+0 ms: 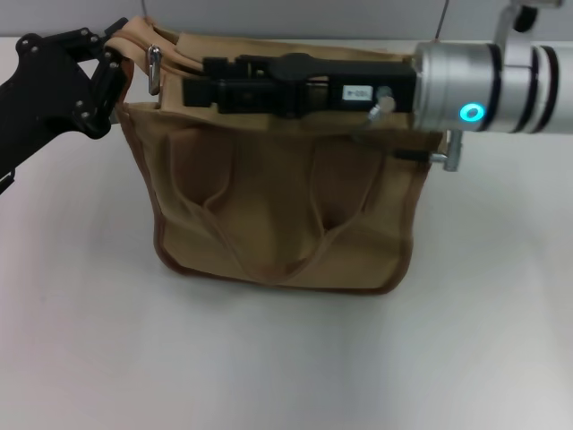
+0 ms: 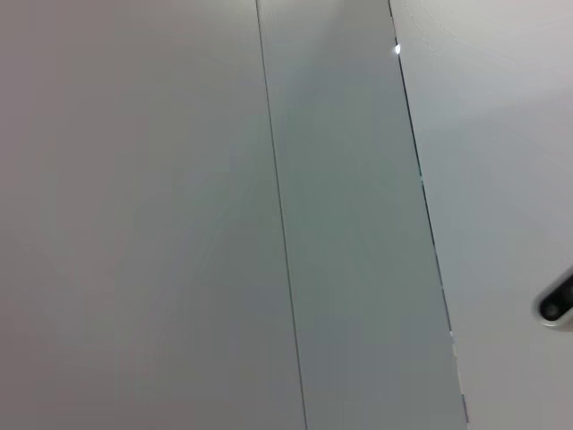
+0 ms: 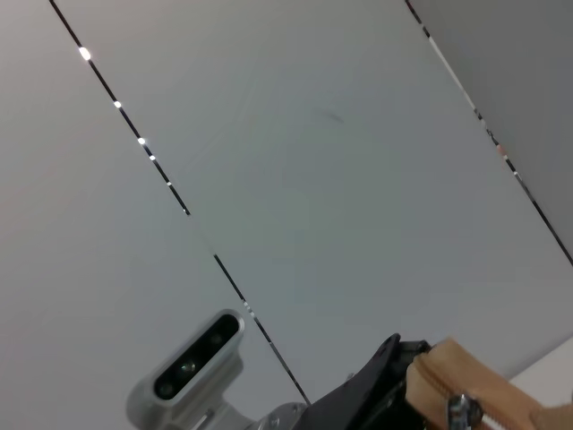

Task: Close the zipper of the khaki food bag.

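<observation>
Left tool point(image 1: 115, 55) pinching khaki food bag point(image 1: 277, 206) corner | right tool point(image 1: 199, 88) state unclear | label unreadable

The khaki food bag point(image 1: 277, 215) is matt woven cloth, its pull tab point(image 1: 154, 67) shiny metal, on a smooth matt table point(image 1: 269, 358).

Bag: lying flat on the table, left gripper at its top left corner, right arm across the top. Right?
Not flat. The head view shows the bag standing upright on the table. The rest holds: left gripper at its top left corner, right arm across the top.
</observation>
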